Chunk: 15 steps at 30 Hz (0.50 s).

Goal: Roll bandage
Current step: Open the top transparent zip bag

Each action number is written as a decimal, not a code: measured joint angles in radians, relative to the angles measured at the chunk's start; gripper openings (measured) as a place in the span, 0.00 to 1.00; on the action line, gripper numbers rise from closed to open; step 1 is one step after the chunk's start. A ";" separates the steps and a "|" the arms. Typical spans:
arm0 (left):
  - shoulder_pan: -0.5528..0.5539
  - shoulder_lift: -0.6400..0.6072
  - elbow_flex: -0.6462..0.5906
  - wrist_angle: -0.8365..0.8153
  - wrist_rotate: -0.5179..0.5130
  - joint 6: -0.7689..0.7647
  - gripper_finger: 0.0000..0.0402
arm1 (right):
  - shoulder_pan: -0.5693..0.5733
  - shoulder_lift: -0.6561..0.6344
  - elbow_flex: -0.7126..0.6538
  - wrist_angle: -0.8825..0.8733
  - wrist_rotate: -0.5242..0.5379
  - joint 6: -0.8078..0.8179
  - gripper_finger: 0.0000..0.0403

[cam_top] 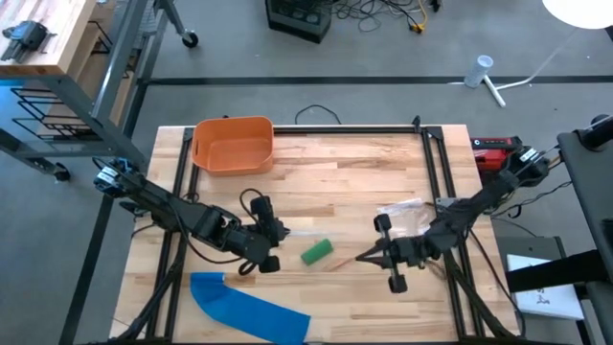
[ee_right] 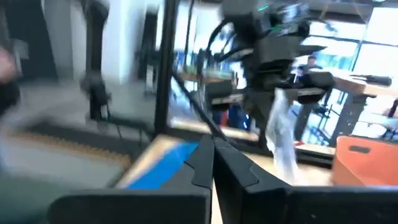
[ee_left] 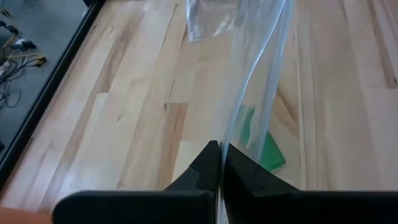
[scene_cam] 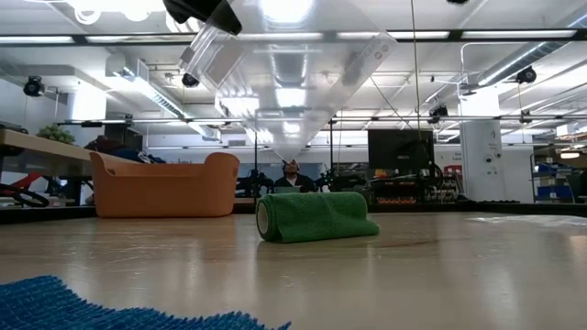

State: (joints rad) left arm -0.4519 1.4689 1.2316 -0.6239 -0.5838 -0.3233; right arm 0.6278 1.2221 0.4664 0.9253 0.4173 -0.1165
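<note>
Blue cloth [scene_cam: 110,307] nearest. Green bandage roll [cam_top: 316,252] lies on counter [cam_top: 354,182] btwn claws, long axis diagonal. Left claw [cam_top: 271,251] nearer, clamped on clear plastic bag [ee_left: 249,93]. Right claw [cam_top: 362,258] closed, empty.

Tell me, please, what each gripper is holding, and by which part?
The left gripper pinches a clear plastic bag by its edge. The right gripper is shut, apparently on nothing.

Dark jointed arms [cam_top: 182,216] (black cables)
</note>
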 joint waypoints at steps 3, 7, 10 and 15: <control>0.000 0.000 0.000 0.005 0.000 0.000 0.00 | -0.002 0.027 -0.062 0.142 -0.010 0.036 0.00; 0.000 0.000 0.000 0.005 0.000 0.000 0.00 | -0.002 0.083 -0.054 0.151 -0.026 0.042 0.01; 0.000 0.000 0.000 0.006 0.000 0.000 0.00 | -0.002 0.152 -0.013 0.150 -0.034 0.062 0.01; 0.000 0.002 -0.002 0.014 0.001 0.003 0.00 | -0.002 0.297 0.082 0.143 -0.032 0.001 0.01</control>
State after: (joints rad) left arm -0.4519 1.4712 1.2297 -0.6103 -0.5833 -0.3208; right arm 0.6254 1.5191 0.5480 1.0687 0.3851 -0.1158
